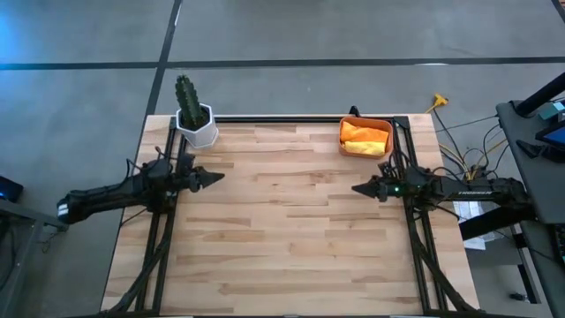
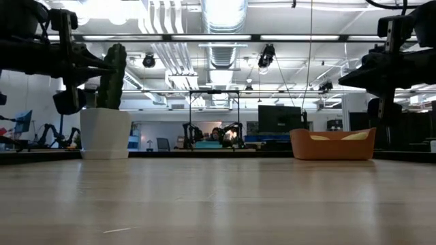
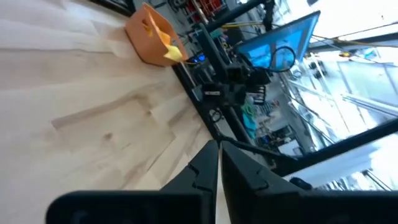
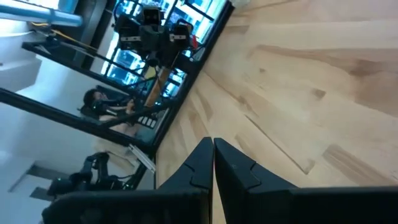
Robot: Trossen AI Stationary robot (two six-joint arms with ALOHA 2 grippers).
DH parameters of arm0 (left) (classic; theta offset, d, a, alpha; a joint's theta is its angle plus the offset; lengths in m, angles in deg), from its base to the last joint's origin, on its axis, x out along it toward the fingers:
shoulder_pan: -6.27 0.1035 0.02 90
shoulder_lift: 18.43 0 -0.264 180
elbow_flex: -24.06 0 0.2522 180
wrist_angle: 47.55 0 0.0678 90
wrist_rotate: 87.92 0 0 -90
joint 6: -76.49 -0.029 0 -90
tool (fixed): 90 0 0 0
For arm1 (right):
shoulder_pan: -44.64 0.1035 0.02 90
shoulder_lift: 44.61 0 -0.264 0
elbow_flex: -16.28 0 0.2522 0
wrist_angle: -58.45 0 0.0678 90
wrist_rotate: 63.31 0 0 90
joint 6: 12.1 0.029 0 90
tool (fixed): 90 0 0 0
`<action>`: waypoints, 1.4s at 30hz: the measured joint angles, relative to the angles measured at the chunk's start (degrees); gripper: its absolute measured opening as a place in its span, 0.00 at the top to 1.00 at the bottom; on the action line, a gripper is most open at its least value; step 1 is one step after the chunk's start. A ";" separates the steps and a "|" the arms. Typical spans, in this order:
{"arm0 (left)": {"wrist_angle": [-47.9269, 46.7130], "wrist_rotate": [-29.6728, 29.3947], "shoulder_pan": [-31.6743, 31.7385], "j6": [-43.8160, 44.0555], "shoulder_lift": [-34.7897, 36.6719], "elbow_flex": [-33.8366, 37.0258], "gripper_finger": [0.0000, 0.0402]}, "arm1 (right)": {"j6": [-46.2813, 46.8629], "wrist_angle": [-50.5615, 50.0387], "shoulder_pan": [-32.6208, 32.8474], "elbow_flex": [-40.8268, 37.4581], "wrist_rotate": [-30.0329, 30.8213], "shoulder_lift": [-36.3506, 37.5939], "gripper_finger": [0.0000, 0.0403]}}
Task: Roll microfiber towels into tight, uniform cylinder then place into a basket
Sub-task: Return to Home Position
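2 microfiber towels (image 1: 365, 139) lie in the basket (image 1: 365, 120), far right corner. Left gripper (image 1: 214, 177) and right gripper (image 1: 357, 188): fully closed, empty, raised at the table (image 1: 291, 247) sides. Towels judged soft, light, springy; grip mid-roll.

We are looking at a robotics lab in a big open hall. Overhead we see bare metal ducts (image 2: 225, 20) and rows of strip lights (image 2: 272, 38). Farther back stand more robot arms (image 2: 231, 131) on benches and a dark monitor (image 2: 278, 117). Our pale wood surface (image 1: 291, 238) sits in a black metal frame (image 1: 274, 118) on a grey concrete floor (image 1: 88, 79), with loose cables (image 1: 459, 146) trailing beside it.
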 joint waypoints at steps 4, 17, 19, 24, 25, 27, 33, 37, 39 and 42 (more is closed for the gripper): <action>2.32 -3.48 -3.45 0.30 -3.14 0.02 1.00 | -0.53 2.89 0.10 0.00 0.28 -0.03 0.98; 18.99 -11.58 -8.93 -6.70 -11.24 3.59 1.00 | -8.08 3.11 4.21 -0.07 5.07 -0.13 0.98; 16.27 -11.67 -8.88 -18.56 -11.65 3.61 1.00 | -13.05 -0.18 4.20 -0.09 4.80 -0.14 0.98; 9.97 -11.64 -8.88 -43.20 -14.10 3.67 1.00 | -22.11 -2.33 4.20 0.04 4.39 -0.80 0.98; 9.63 -11.65 -8.88 -45.34 -14.68 3.67 1.00 | -24.11 -2.35 4.20 0.04 4.39 -0.99 0.98; 9.57 -11.64 -8.88 -48.72 -16.08 3.69 1.00 | -29.79 -2.36 4.20 0.04 4.39 -1.43 0.98; 9.78 -11.63 -8.88 -50.89 -19.58 3.69 1.00 | -39.58 -2.42 4.20 0.07 4.39 -2.00 0.98; 9.78 -11.63 -8.88 -50.89 -21.51 3.69 1.00 | -40.34 -2.42 4.20 0.07 4.42 -1.98 0.98; 9.83 -11.63 -8.88 -50.89 -22.42 3.69 1.00 | -40.35 -2.43 4.20 0.07 4.42 -1.98 0.98; 9.83 -11.61 -8.88 -50.89 -23.89 3.69 1.00 | -40.36 -2.44 4.20 0.07 4.44 -1.98 0.98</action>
